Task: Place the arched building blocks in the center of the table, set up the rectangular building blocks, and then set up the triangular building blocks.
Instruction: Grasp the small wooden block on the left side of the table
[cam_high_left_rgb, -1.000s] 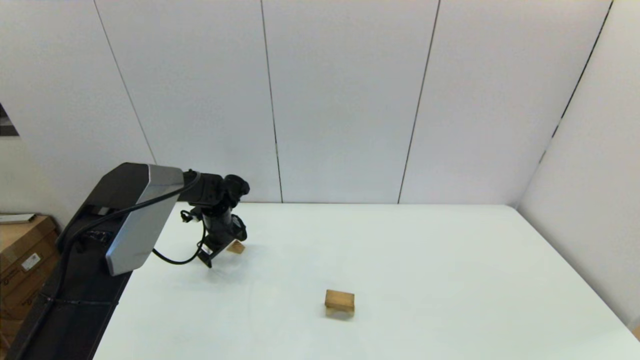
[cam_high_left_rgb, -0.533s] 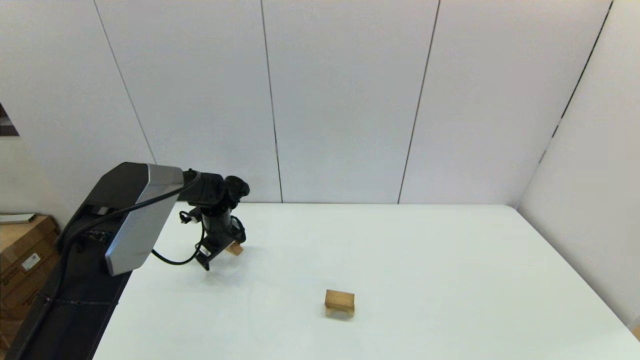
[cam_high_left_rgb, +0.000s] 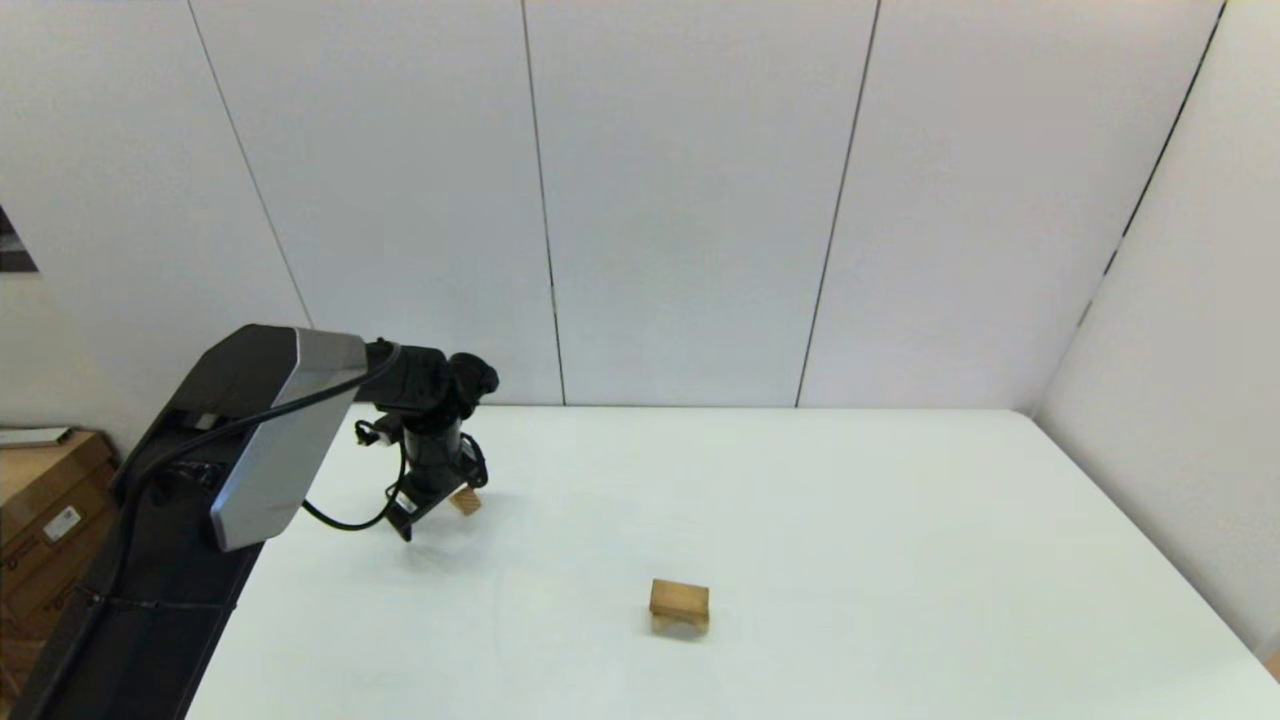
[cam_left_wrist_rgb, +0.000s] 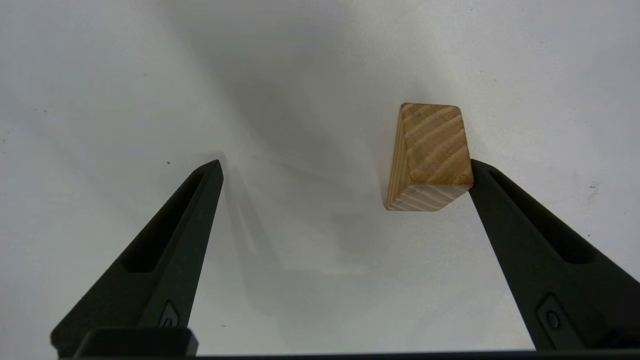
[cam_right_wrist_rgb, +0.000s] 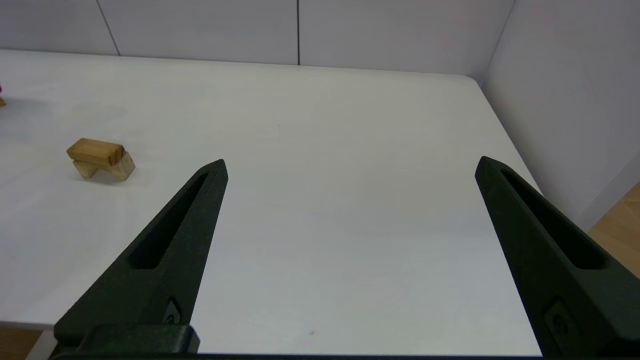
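Observation:
The triangular building block (cam_left_wrist_rgb: 430, 155), a small light-wood wedge, lies on the white table (cam_high_left_rgb: 850, 520) at the far left (cam_high_left_rgb: 465, 500). My left gripper (cam_left_wrist_rgb: 345, 165) hangs open just above the table, reaching down at the wedge (cam_high_left_rgb: 435, 510). One fingertip (cam_left_wrist_rgb: 480, 175) touches the wedge's side and the other stands well clear. Near the table's middle, the rectangular building block (cam_high_left_rgb: 680, 597) rests flat on the arched building block (cam_high_left_rgb: 680, 622); this stack also shows in the right wrist view (cam_right_wrist_rgb: 95, 151). My right gripper (cam_right_wrist_rgb: 350, 161) is open and empty, back near the table's front edge.
Cardboard boxes (cam_high_left_rgb: 40, 500) stand on the floor beyond the table's left edge. White wall panels close off the back and right sides. The table's far right corner (cam_right_wrist_rgb: 470, 77) is rounded.
My left gripper has edged slightly left and nearer, and the wedge beside it has shifted a little the same way. The stack in the middle has not moved.

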